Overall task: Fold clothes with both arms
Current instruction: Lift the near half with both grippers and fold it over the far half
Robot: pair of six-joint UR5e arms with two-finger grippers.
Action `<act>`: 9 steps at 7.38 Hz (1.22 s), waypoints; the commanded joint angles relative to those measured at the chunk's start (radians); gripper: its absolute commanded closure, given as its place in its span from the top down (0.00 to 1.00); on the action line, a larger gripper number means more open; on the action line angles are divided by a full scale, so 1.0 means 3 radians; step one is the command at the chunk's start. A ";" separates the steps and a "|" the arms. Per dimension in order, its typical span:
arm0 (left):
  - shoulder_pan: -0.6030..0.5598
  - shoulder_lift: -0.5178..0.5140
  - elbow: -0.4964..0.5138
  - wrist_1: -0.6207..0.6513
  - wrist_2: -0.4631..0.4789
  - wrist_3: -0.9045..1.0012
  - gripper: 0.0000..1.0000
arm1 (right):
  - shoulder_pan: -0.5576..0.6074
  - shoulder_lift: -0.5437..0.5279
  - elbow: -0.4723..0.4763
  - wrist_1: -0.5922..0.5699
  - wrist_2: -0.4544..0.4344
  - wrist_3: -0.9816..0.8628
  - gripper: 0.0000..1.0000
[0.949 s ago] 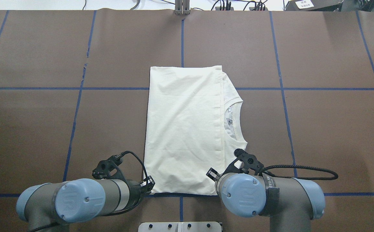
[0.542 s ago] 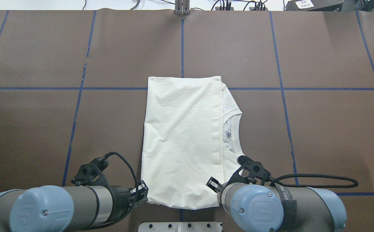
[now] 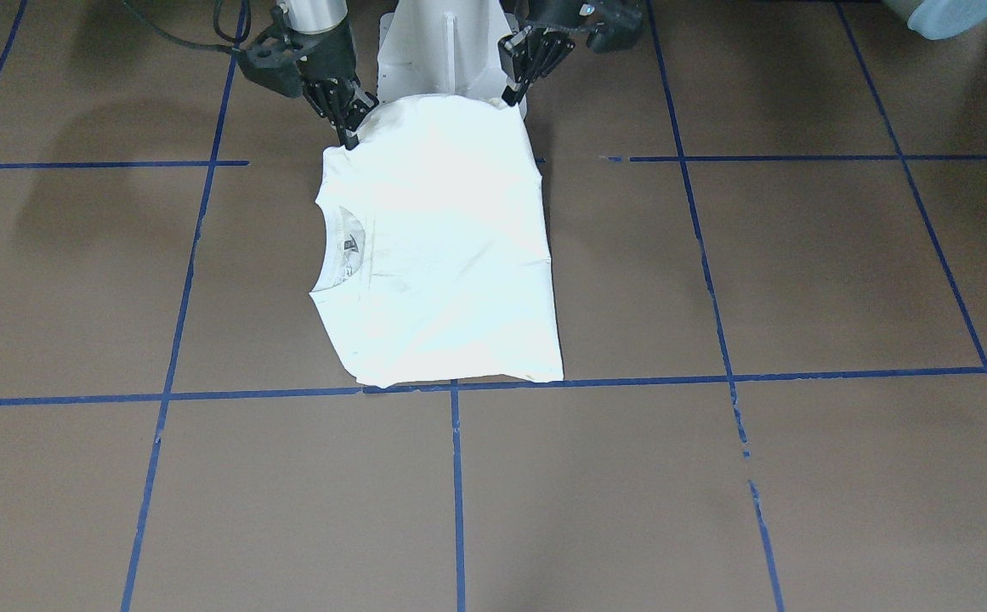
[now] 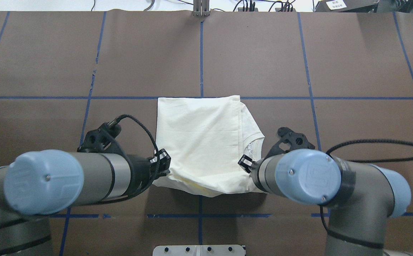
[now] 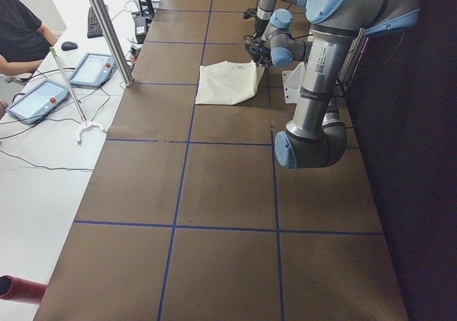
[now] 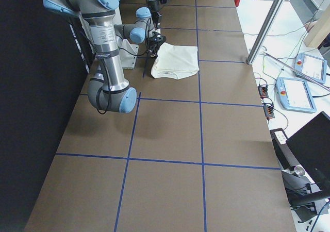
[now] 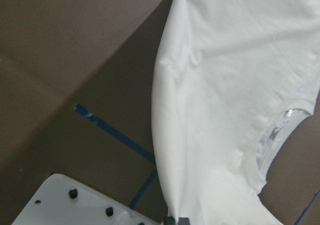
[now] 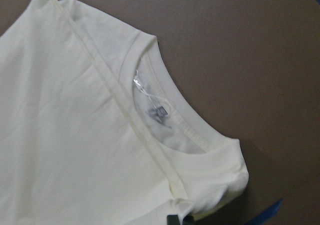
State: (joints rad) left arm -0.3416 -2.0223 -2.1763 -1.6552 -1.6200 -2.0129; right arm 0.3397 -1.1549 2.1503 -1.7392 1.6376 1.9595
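Pedestal (image 3: 444,51) stands just behind raised T-shirt (image 3: 442,246) edge.

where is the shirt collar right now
In the overhead view the collar sits on the right edge of the T-shirt, on the robot's right side, just beyond the right gripper pinching the near corner.

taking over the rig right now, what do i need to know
Left hand: shut on one near corner of the cream-white folded shirt.
Right hand: shut on the other near corner, on the side of the ribbed collar.
Shirt: near edge raised off the brown table, far edge lying flat.
Done: folded into a narrow rectangle.
Left: probably carry the near edge over to the far edge, then release.
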 commanded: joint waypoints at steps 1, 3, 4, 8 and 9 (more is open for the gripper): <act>-0.0384 -0.0193 0.0402 0.0097 -0.0071 0.0551 0.00 | 0.0437 0.0407 -0.0579 0.0019 0.0416 -0.0268 0.00; -0.0456 -0.0213 0.0636 0.0052 -0.0061 0.0792 0.00 | 0.0524 0.0597 -0.1039 0.0344 0.0422 -0.0354 0.00; -0.0477 -0.0284 0.0886 -0.0050 -0.0046 0.0854 0.00 | 0.0570 0.0633 -0.1336 0.0635 0.0432 -0.0416 0.00; -0.0676 -0.0432 0.1536 -0.0663 -0.0030 0.1008 0.00 | 0.0713 0.0894 -0.1951 0.0720 0.0463 -0.0799 0.00; -0.0697 -0.0448 0.1609 -0.0705 -0.0030 0.1013 0.00 | 0.0729 0.0950 -0.2018 0.0720 0.0468 -0.0820 0.00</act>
State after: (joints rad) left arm -0.5375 -2.1455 -1.7340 -1.8345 -1.6293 -1.7143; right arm 0.5500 -0.8935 1.5825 -1.5247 1.7763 1.7324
